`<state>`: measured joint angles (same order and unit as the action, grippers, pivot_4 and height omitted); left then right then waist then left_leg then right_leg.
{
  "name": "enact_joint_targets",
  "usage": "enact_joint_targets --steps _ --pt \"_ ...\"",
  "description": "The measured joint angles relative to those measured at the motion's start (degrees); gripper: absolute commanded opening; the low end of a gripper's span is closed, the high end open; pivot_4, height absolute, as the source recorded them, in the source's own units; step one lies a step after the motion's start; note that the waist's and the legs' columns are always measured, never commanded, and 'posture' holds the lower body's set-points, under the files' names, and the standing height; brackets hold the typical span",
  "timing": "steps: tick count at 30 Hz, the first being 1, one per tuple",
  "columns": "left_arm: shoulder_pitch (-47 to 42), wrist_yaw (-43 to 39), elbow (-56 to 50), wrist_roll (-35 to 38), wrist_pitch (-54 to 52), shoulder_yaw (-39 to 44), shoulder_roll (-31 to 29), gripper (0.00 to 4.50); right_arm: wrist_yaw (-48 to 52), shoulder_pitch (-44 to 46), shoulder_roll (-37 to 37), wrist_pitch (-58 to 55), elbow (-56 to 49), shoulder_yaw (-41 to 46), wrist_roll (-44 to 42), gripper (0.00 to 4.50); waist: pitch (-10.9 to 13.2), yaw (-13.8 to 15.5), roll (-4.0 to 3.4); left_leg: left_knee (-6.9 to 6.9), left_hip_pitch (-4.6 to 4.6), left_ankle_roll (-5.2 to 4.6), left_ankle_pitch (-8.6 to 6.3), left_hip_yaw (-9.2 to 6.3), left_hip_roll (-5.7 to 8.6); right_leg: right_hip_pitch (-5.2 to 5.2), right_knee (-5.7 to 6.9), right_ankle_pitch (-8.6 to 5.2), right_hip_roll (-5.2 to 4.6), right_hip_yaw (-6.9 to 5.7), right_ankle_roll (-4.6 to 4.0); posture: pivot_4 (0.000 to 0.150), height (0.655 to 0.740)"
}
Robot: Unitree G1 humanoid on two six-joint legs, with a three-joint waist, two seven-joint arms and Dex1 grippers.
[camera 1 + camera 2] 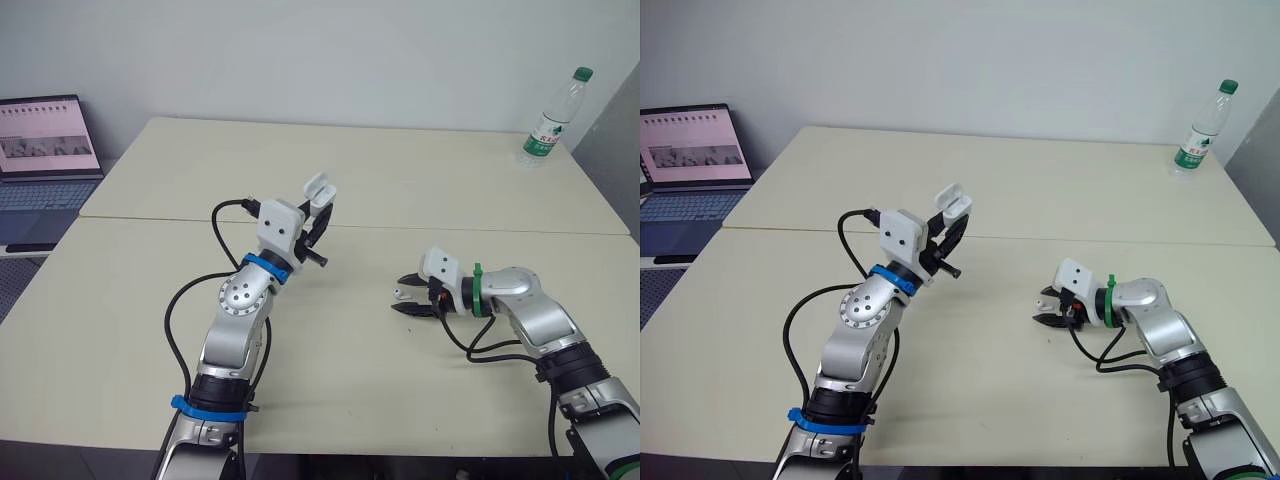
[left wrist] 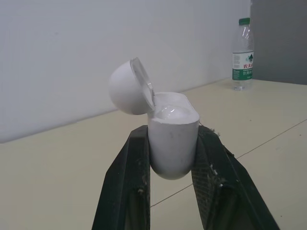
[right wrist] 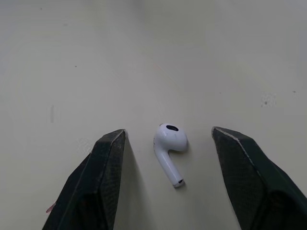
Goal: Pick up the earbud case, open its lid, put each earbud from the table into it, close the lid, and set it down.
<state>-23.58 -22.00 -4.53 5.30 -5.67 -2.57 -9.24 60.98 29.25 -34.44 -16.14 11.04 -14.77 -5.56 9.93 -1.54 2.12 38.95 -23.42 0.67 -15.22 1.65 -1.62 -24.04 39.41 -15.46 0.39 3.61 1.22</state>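
An open grey laptop [image 1: 45,150] sits far to the left of the case, off the table's edge. The left gripper [image 1: 316,222] is raised above the pale beige table [image 1: 400,180], its two black fingers clamped on the body of the small white glossy plastic earbud case [image 2: 172,143]. The case stands upright with its rounded lid [image 2: 127,88] flipped back, likely so the mouth faces up to take an earbud. Whether one is already inside cannot be told.

To the right of the case and lower, the right gripper [image 1: 400,300] is down at the tabletop. Its fingers are spread apart on either side of a white stemmed earbud [image 3: 169,143] lying flat, not touching it, apparently lined up to pinch it. A clear plastic water bottle with a green cap [image 1: 552,118] stands far right of the case, at the table's back corner.
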Motion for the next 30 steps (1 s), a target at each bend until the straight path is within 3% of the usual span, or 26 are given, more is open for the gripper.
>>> enact_joint_targets --steps 9,12,18,25,30 --pt "-0.13 -0.10 0.67 0.04 0.02 -0.49 0.00 0.77 0.19 0.76 0.04 0.06 -0.23 -0.53 1.58 2.90 -0.01 -0.01 0.00 0.00 0.02 0.00 0.00 0.01 0.00 0.02 0.00 0.00 0.00 0.01 0.00 0.150 0.7400" --pt "-0.13 -0.10 0.68 0.06 0.03 -0.49 0.00 0.77 0.40 0.75 0.04 -0.50 -0.66 -0.68 1.66 2.34 -0.01 -0.01 0.00 0.00 0.02 0.00 0.00 0.01 0.00 0.02 0.00 0.00 0.00 0.01 0.00 0.150 0.7400" --pt "-0.33 -0.11 1.25 0.10 0.15 -0.49 0.00 0.77 1.07 0.95 0.03 -0.34 -0.55 -1.34 2.11 0.40 -0.01 -0.03 0.00 0.00 0.16 0.00 0.00 0.01 0.01 0.18 -0.04 0.00 0.00 0.01 0.00 0.150 0.7400" --pt "-0.83 0.02 2.39 0.10 0.66 -0.50 0.08 0.77 1.45 2.14 -0.59 -0.01 1.54 -1.52 2.20 0.41 -0.01 0.01 0.00 -0.11 0.57 -0.01 -0.01 -0.08 0.00 0.74 -0.36 0.01 0.01 -0.08 0.02 0.150 0.7400" --pt "-0.79 0.33 2.35 0.01 0.83 -0.56 0.46 0.77 7.08 0.39 -11.87 -1.80 -2.66 0.57 1.62 0.41 0.02 0.90 -0.05 -0.10 0.50 -0.06 -0.05 -0.07 0.07 0.73 -0.45 0.01 -0.06 -0.09 0.03 0.150 0.7400"
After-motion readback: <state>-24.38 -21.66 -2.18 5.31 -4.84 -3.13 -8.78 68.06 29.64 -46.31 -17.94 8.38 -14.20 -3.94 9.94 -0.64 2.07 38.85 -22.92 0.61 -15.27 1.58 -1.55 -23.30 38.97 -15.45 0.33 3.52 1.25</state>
